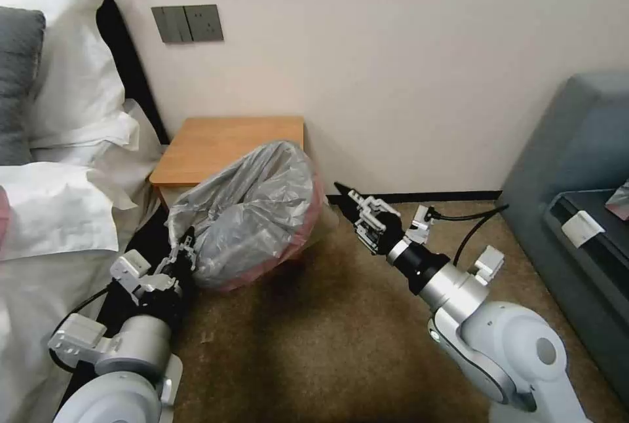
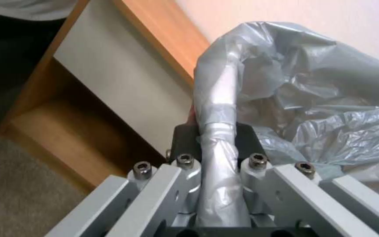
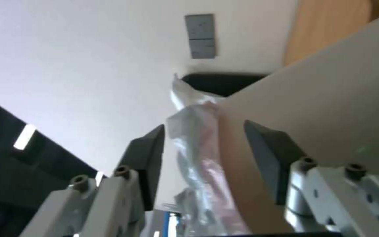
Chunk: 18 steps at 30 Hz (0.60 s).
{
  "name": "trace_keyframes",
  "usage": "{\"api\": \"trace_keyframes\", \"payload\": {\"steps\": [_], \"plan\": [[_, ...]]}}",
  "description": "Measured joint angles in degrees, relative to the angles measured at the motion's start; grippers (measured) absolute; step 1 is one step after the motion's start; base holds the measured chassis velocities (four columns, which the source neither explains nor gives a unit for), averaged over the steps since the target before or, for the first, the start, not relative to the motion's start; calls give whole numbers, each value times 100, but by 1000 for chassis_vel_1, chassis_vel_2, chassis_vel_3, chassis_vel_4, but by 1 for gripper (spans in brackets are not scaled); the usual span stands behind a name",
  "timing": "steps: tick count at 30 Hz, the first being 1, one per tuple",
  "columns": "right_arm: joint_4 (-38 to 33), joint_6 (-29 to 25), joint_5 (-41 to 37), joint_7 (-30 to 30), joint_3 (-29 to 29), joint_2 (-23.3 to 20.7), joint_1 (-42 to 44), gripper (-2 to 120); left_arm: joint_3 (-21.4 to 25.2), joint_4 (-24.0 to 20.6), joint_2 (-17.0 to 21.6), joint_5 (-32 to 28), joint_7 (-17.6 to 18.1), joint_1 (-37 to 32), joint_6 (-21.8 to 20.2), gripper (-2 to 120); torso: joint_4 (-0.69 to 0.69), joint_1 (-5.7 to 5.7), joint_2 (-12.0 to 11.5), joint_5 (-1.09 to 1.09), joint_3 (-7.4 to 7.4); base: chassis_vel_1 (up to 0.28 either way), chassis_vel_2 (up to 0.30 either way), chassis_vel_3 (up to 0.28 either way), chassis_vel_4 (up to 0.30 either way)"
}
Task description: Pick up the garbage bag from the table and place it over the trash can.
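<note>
The bed (image 1: 46, 213) fills the robot's left side, and a grey sofa (image 1: 576, 167) stands well apart on the right. Between them, against the wall, stands the table (image 1: 229, 148), its orange-brown tabletop bare.

Just in front of the tabletop's near edge, on the carpet (image 1: 314, 331), sits the trash can (image 3: 330, 98). The head view hides most of it behind the garbage bag (image 1: 252, 213), which billows over it, grey and crinkled, with the pinkish rim showing along the lower right. So the bag is off the tabletop and draped at the bin, not yet seated all round as far as I can judge.

The left claw (image 1: 187, 249) is closed on a twisted rope of the bag's edge at the near-left side; in the left wrist view that strand runs straight between its fingers (image 2: 185, 138).

The right claw (image 1: 350, 203) hovers at the bag's right side, spread wide; in the right wrist view its fingers (image 3: 148, 158) straddle a fold of bag lying against the bin's wall.

Risks, as I judge them: the thin film could tear or slip from the left claw if pulled hard. The right claw may pinch the bin wall with the film, or close on air. A light bin could tip or slide.
</note>
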State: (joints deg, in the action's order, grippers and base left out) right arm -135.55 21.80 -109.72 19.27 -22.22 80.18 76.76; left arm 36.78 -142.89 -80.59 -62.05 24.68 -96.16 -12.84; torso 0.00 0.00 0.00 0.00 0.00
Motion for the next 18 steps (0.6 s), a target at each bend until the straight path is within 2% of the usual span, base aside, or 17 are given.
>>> {"api": "trace_keyframes", "payload": {"steps": [3, 4, 7, 8, 11, 13, 18], "plan": [[62, -15, -9, -1, 115, 112, -85, 68, -9, -31, 1, -15, 10, -8, -13, 7, 0, 0, 0, 0, 0, 0, 0, 0, 0], [62, -15, -9, -1, 115, 112, -85, 68, -9, -31, 1, -15, 10, -8, -13, 7, 0, 0, 0, 0, 0, 0, 0, 0, 0], [154, -13, 49, -15, 217, 189, -144, 84, -9, -35, 4, -15, 14, -21, -21, 7, 0, 0, 0, 0, 0, 0, 0, 0, 0], [154, -13, 49, -15, 217, 189, -144, 84, -9, -35, 4, -15, 14, -21, -21, 7, 0, 0, 0, 0, 0, 0, 0, 0, 0], [212, -12, 69, -37, 286, 268, -210, 96, -34, -36, 2, -11, 14, -21, -29, 7, 0, 0, 0, 0, 0, 0, 0, 0, 0], [222, -12, 77, -52, 306, 292, -230, 97, -45, -36, -4, -3, 15, -20, -31, 7, 0, 0, 0, 0, 0, 0, 0, 0, 0], [243, -20, 89, -112, 368, 348, -288, 80, -58, -36, -11, 18, 15, -19, -42, 7, 0, 0, 0, 0, 0, 0, 0, 0, 0]]}}
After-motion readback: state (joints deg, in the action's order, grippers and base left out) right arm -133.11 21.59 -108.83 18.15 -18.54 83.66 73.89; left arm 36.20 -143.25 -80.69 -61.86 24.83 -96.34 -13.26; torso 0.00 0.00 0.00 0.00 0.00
